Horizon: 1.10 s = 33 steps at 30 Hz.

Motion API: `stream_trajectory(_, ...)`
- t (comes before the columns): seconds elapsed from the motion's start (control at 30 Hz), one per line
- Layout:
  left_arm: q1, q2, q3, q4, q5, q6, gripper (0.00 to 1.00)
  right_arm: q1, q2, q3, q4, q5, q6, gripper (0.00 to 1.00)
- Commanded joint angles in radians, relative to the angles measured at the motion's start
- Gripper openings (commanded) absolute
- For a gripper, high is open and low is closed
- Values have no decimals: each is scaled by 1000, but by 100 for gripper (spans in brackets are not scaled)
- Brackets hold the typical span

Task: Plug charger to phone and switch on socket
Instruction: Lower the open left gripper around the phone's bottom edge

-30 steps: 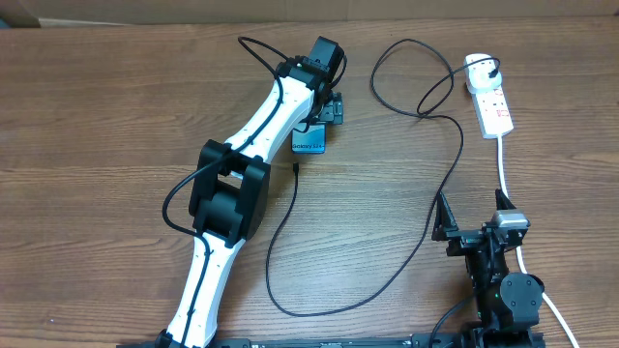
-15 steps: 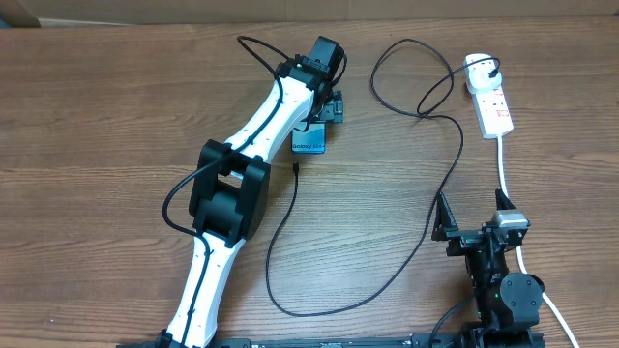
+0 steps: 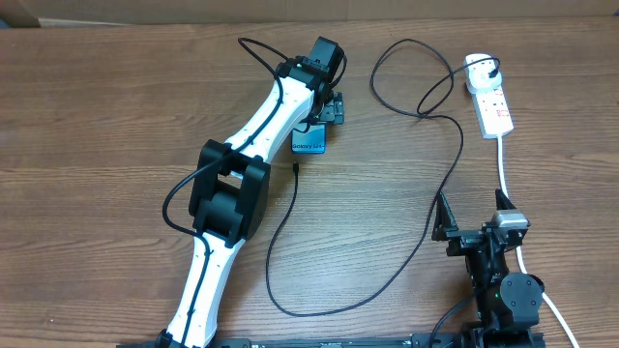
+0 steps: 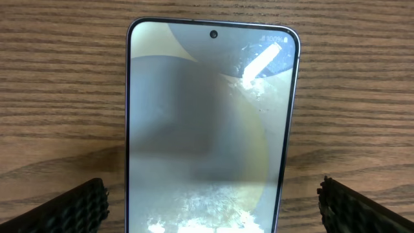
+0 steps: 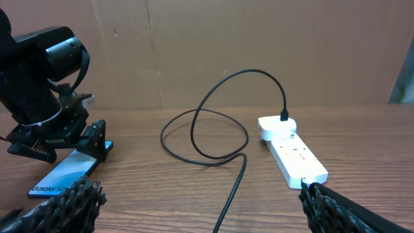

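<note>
While the left gripper (image 4: 213, 210) hovers wide open astride the phone (image 4: 210, 129), the right gripper (image 3: 472, 213) gapes open, well apart from the socket (image 3: 490, 97).

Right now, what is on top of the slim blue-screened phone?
The open left pincer hangs over the far end of the slim blue-screened phone, hiding it from overhead; nothing lies on the visible screen.

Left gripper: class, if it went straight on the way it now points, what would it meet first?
Most likely the phone, lying flat on the table and centred between the left gripper's open fingers. How far off it is cannot be judged.
</note>
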Motion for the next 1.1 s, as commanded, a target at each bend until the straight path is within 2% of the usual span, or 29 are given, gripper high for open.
stream_trajectory(0.0, 6, 10, -14, 6, 1, -11, 100, 5, -8, -10, 5, -5, 6, 100)
stream_trajectory(1.07, 6, 26, -24, 27, -45, -23, 100, 5, -8, -10, 5, -5, 6, 100)
